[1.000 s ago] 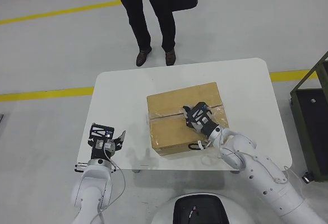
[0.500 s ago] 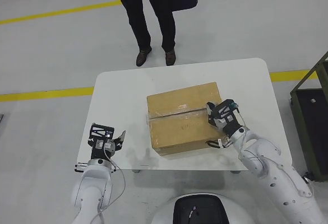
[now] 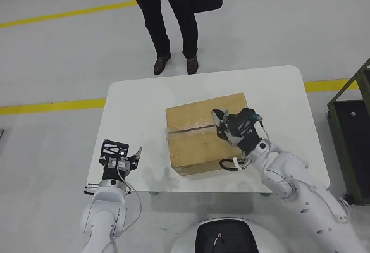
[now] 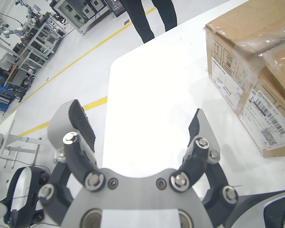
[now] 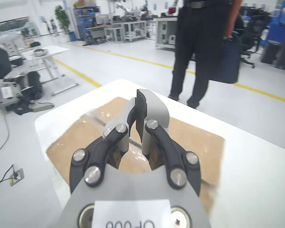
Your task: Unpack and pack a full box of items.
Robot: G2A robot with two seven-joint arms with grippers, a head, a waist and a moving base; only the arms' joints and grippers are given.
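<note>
Back over the one box (image 3: 194, 136) swings the right claw (image 3: 221, 120), pinched shut; the box's length runs sideways beneath it. Left claw (image 4: 137, 124) gapes wide.

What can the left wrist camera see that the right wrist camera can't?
Left wrist view: the open left gripper, apart from the box, and the barcode label on the box's side. Right wrist view: the shut right gripper over the box's top. Both: the box, its tape, the white table and a yellow line on the floor.
</note>
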